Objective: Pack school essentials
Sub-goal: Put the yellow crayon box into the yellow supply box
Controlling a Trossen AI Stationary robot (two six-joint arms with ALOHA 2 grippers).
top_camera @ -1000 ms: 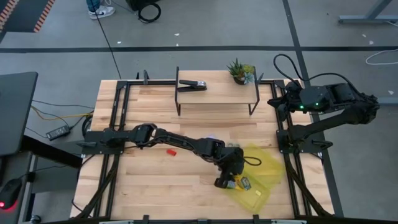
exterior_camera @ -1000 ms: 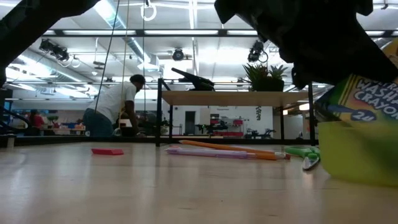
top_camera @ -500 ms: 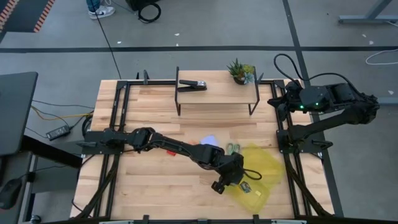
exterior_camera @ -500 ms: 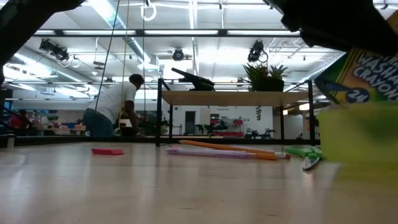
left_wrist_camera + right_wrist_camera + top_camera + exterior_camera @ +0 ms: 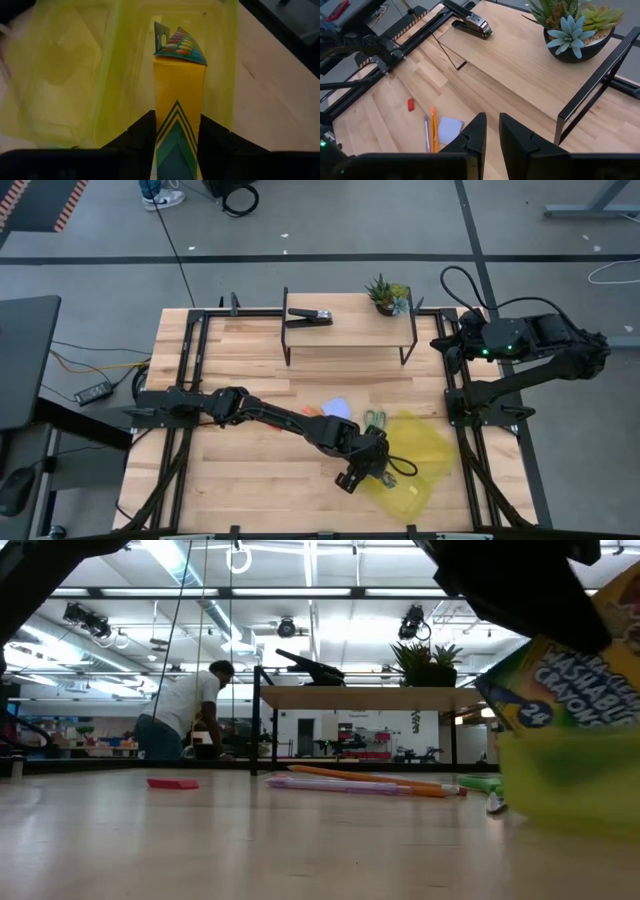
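The left hand (image 5: 371, 470) is clamped on the crayon box (image 5: 178, 85). Its 2 dark fingers (image 5: 137, 132) press on the 2 long sides of the yellow box. The box lid is flipped open, and you can see coloured dots printed on it. The hand holds the box over the see-through yellow pouch (image 5: 418, 455), which lies flat on the worktop (image 5: 240, 480) near the right edge. In the low view the box (image 5: 575, 690) looks tilted, with the yellow pouch (image 5: 570, 780) under it.

Just past the pouch lie the green scissors (image 5: 374, 419). Next to them is the pale blue notepad (image 5: 339, 408). The orange pencil (image 5: 365, 779) and the light purple pencil (image 5: 330, 786) lie side by side near the notepad. The long left arm hides most of them from above. In the right wrist view, the pencils (image 5: 430, 130) lie just beside the notepad (image 5: 450, 129). The small red piece (image 5: 172, 783) lies alone on the wood, well apart from the pouch.

The right hand (image 5: 490, 131) waits up high at the far right corner of the worktop. Its 2 fingers are a little apart and hold nothing.

At the back stands a small shelf (image 5: 350, 332). A black stapler (image 5: 310, 316) and a green plant in a pot (image 5: 386, 294) sit on it.

Far behind the worktop, a person in a white shirt (image 5: 185, 705) bends over a bench.
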